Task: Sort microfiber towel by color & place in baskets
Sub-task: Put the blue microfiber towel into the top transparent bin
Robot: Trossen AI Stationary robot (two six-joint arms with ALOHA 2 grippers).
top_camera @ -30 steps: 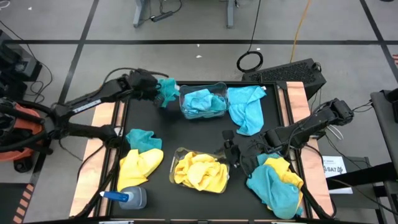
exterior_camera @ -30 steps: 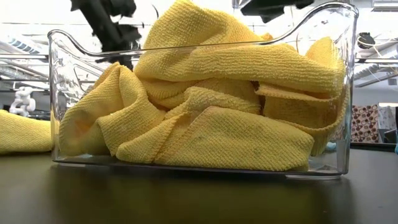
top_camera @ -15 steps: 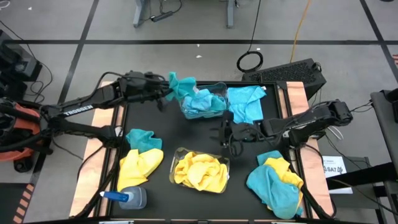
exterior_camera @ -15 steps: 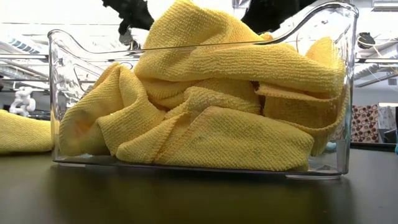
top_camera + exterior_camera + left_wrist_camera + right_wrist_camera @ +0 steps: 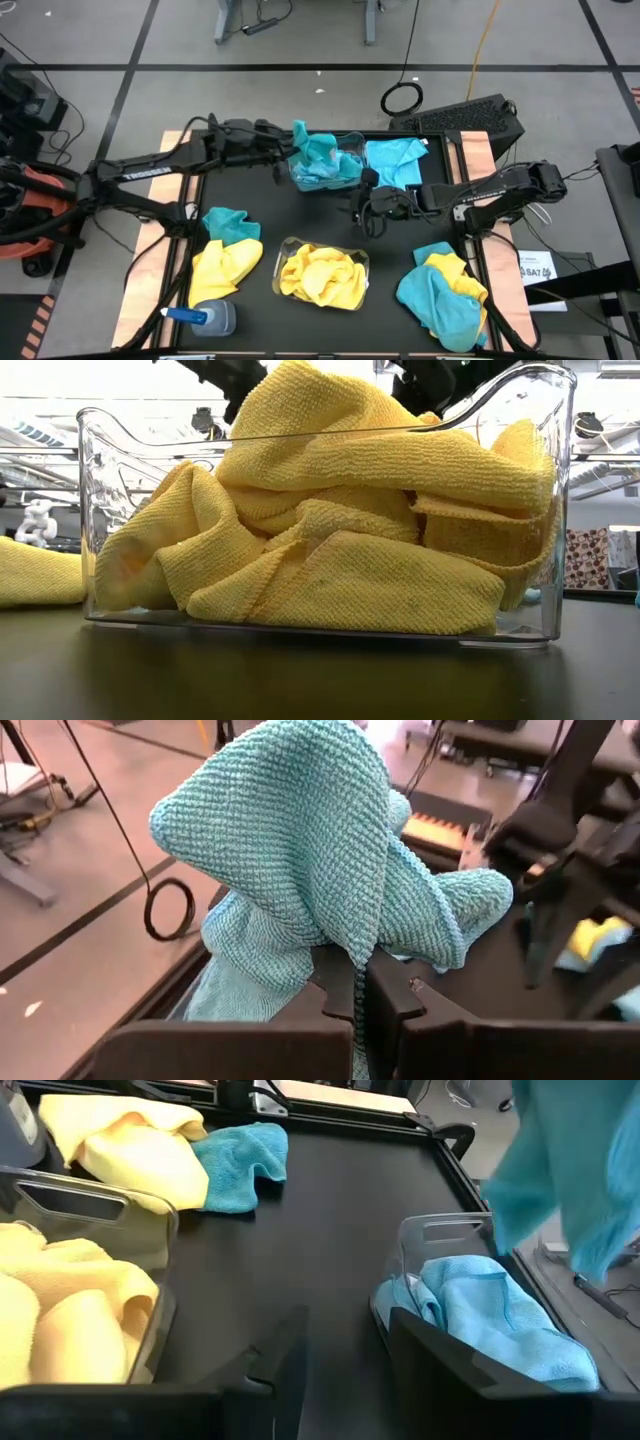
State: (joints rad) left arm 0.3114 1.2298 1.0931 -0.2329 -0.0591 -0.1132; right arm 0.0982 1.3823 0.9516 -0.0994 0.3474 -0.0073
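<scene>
Across the black worktop [image 5: 260, 205], the left tool [image 5: 284, 152] is pinching a turquoise towel [image 5: 312, 147] directly over the far basket [image 5: 352, 172], farther away than the spread, empty right tool [image 5: 368, 205].

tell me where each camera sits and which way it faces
High view: above the table, looking straight down; both arms show.
Low view: at tabletop height, facing the basket of yellow towels; arm parts at top.
Left wrist view: behind the left pincer, shut on a turquoise towel.
Right wrist view: behind the right pincer, facing the turquoise basket.
Shared: high and left wrist views both show that held towel.
</scene>
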